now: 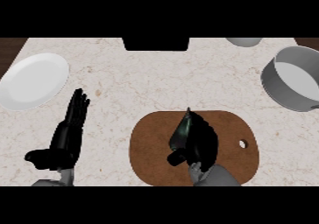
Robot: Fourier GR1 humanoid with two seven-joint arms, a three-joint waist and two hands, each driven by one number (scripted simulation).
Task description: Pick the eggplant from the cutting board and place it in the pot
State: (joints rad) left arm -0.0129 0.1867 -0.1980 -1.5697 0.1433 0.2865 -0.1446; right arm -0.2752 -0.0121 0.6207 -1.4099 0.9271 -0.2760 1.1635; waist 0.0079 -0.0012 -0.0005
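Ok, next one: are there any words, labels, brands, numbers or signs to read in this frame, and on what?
None can be read. No writing or marks show on the white plate, the pot, the cutting board, the eggplant or the counter. The right hand hides part of the eggplant, so that part cannot be checked.

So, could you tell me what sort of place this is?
Probably a kitchen counter: a speckled stone countertop carries a wooden cutting board, a grey pot and a white plate, and the right hand holds an eggplant.
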